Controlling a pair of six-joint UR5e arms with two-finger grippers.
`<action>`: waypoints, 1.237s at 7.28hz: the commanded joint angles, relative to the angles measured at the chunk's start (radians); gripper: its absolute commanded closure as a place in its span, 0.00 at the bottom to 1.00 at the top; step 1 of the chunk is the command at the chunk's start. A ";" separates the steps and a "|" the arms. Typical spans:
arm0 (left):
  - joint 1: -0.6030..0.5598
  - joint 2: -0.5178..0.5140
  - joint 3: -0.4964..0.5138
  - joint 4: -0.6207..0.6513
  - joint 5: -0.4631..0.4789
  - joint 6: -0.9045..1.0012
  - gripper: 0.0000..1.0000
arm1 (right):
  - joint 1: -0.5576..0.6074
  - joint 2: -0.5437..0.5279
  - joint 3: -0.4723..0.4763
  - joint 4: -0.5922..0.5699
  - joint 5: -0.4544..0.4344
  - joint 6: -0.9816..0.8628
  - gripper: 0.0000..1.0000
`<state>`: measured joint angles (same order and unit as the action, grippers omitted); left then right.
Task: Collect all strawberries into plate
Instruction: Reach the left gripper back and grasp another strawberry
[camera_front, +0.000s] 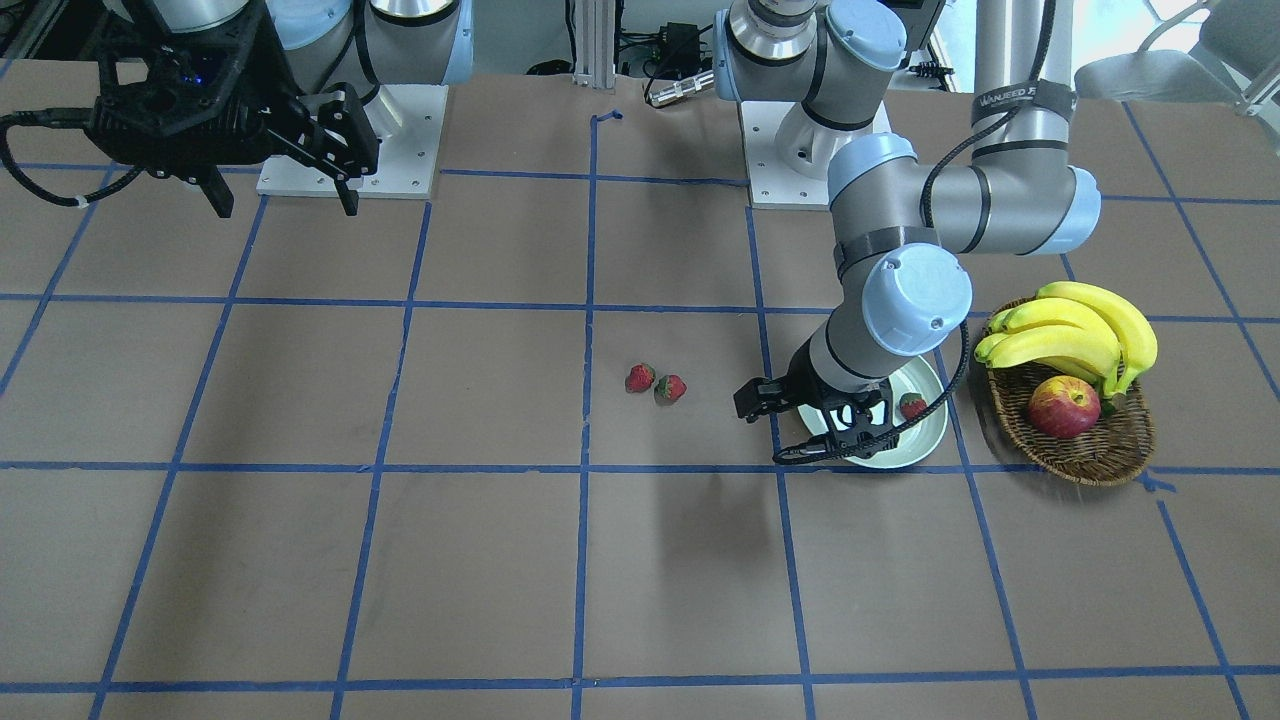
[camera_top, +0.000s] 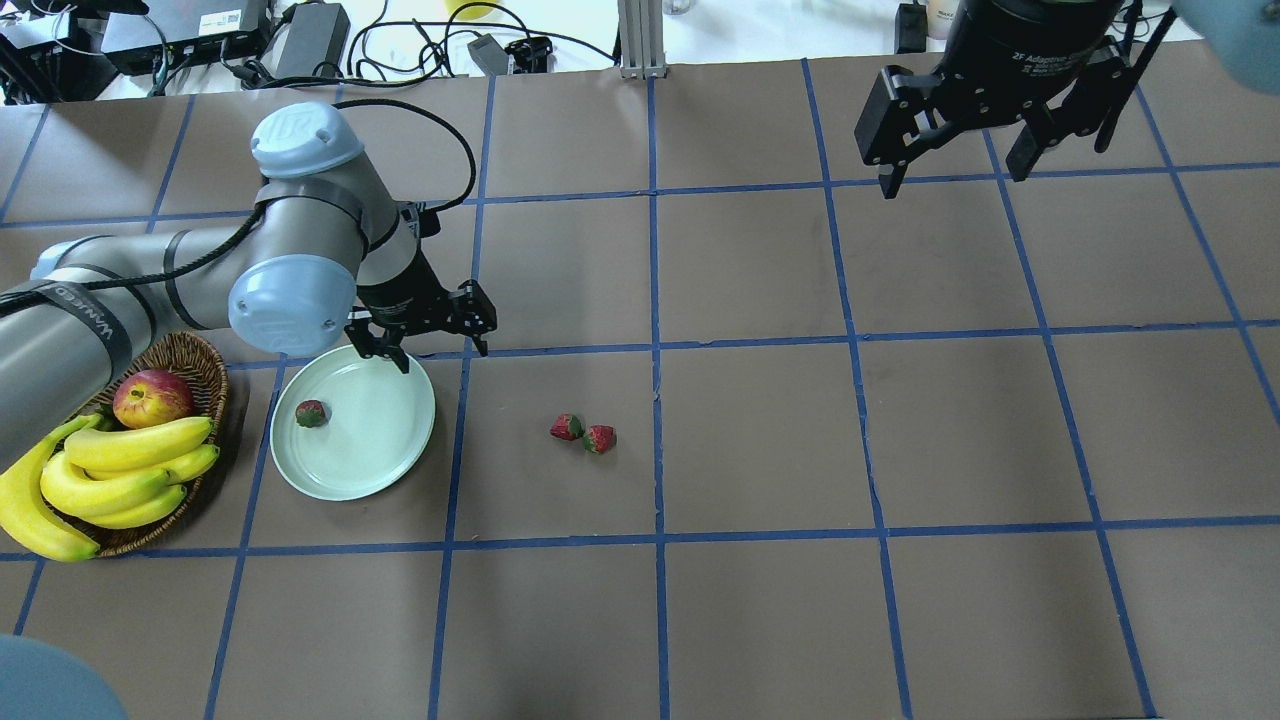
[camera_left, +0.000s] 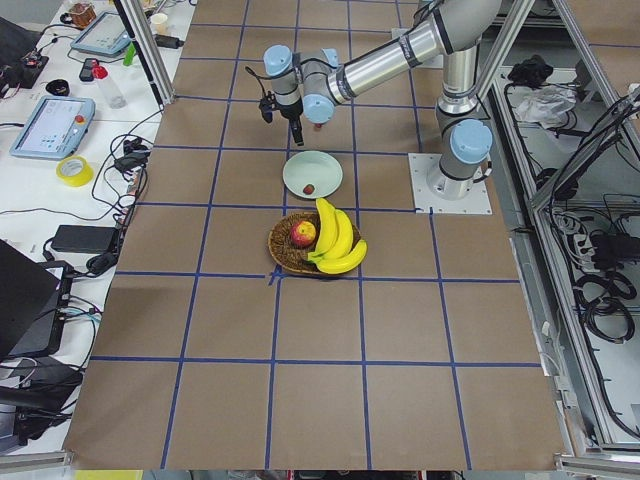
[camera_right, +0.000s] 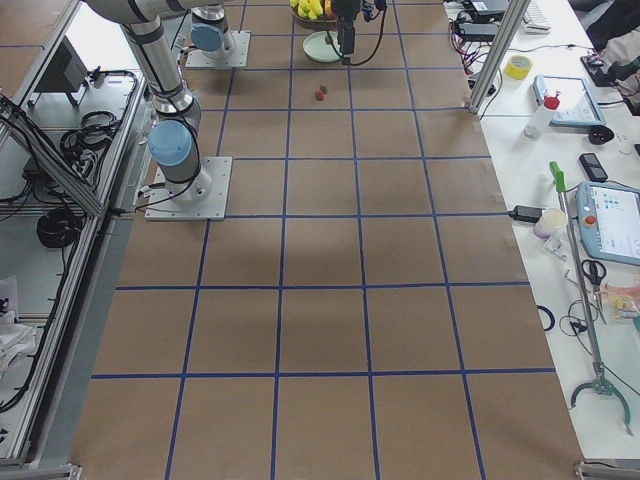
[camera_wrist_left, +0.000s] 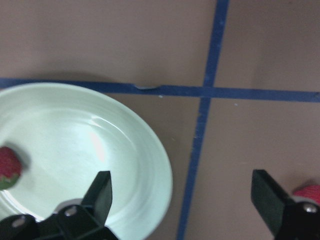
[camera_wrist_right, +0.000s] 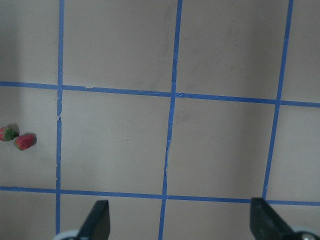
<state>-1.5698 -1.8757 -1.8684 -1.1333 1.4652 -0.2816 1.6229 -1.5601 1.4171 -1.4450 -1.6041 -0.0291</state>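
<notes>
One strawberry (camera_top: 311, 413) lies in the pale mint-green plate (camera_top: 375, 445), also in the front view (camera_front: 912, 405) and at the left wrist view's left edge (camera_wrist_left: 7, 167). Two more strawberries (camera_top: 567, 427) (camera_top: 600, 439) lie touching on the table to the plate's right, also in the front view (camera_front: 640, 378) (camera_front: 670, 388). My left gripper (camera_top: 430, 335) is open and empty, low over the plate's far right rim (camera_wrist_left: 150, 145). My right gripper (camera_top: 955, 170) is open and empty, raised high at the far right, well away from the fruit.
An oval wicker basket (camera_top: 195, 355) with an apple (camera_top: 152, 397) and bananas (camera_top: 120, 470) stands just left of the plate. Blue tape lines grid the brown table. The arm bases (camera_front: 350, 140) stand at the robot's side.
</notes>
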 joint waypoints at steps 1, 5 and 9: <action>-0.032 -0.023 -0.008 0.001 -0.103 -0.278 0.00 | -0.001 0.000 0.000 0.000 0.000 0.000 0.00; -0.059 -0.056 -0.078 0.000 -0.236 -0.588 0.06 | 0.000 -0.003 0.000 0.000 0.000 0.000 0.00; -0.062 -0.092 -0.087 0.012 -0.236 -0.593 0.06 | 0.000 -0.006 0.002 0.005 -0.010 0.000 0.00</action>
<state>-1.6317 -1.9561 -1.9548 -1.1282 1.2300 -0.8716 1.6226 -1.5648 1.4188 -1.4429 -1.6096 -0.0291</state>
